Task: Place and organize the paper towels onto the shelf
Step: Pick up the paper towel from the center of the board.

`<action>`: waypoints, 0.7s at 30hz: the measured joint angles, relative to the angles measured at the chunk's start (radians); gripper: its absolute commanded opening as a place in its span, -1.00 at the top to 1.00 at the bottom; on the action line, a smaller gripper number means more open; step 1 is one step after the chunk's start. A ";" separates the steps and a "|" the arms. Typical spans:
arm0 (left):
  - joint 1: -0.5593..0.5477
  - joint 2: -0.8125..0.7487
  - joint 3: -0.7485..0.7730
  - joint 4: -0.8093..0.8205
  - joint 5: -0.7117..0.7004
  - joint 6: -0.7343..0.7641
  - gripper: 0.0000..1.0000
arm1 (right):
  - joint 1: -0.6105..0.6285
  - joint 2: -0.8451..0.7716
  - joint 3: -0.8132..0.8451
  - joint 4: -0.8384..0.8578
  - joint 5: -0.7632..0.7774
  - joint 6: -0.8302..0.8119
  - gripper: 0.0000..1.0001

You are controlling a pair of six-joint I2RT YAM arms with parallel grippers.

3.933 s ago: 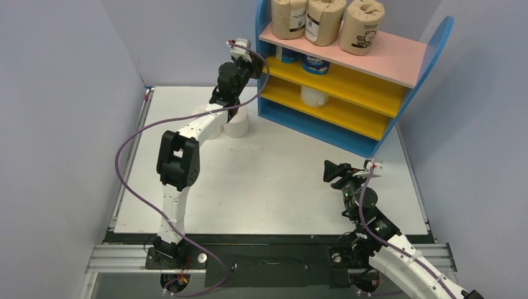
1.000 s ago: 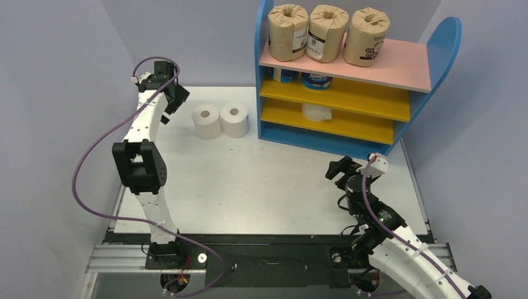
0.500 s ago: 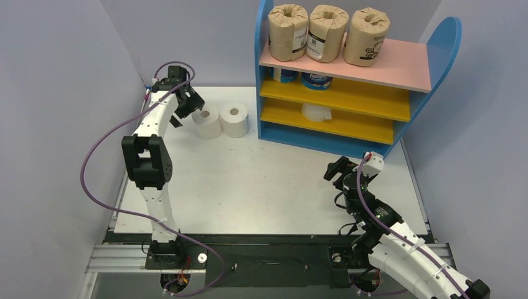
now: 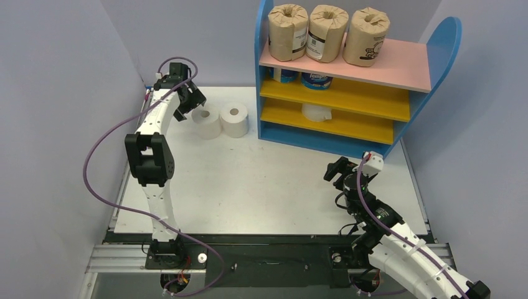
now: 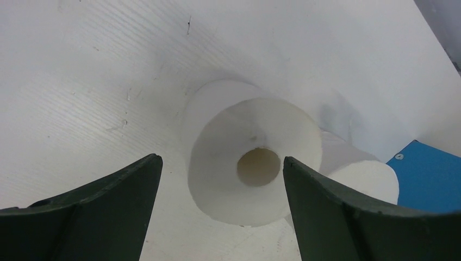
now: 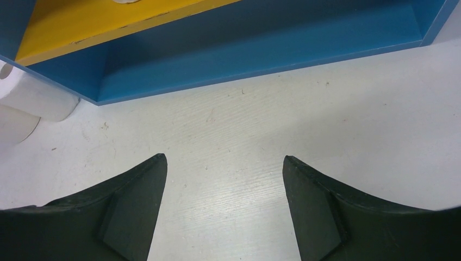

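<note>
Pick-up step: we read this as the fetch of one more loose roll. The left gripper sits low over the near white roll with its jaws spread. One finger is on each side of the roll, and the wrist view shows bare table between the left finger and the paper. So the hand is released and holds nothing, and we see no firm contact. The roll stands on end on the table, core hole up, and touches the second white roll, which stands just beside the shelf. On the shelf, the brown rolls line the pink top board. The Tempo rolls sit at the left of the middle yellow board, and the lone white roll is on the lower yellow board, which has free space to its right. The right gripper is also spread and holds nothing. It hangs over bare table in front of the shelf's blue base, well apart from the loose rolls. For the next move, we judge that the left jaws must squeeze the near roll square across its sides. Then comes a lift straight up, so the neighbour isn't dragged, and a carry to the lower yellow board beside the white one. The risks we see are soft paper crushing or slipping, and the far finger wedging between the two touching rolls.
</note>
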 measured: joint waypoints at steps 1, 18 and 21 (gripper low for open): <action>-0.001 0.009 0.011 0.000 0.000 0.002 -0.60 | 0.000 0.000 0.000 0.000 0.000 0.000 -0.47; -0.031 0.040 -0.088 0.024 0.004 0.017 -0.30 | 0.000 0.046 0.000 0.008 -0.010 -0.008 -0.46; -0.031 0.034 -0.112 0.051 0.004 0.014 -0.10 | 0.000 0.047 0.000 0.010 -0.011 -0.008 -0.46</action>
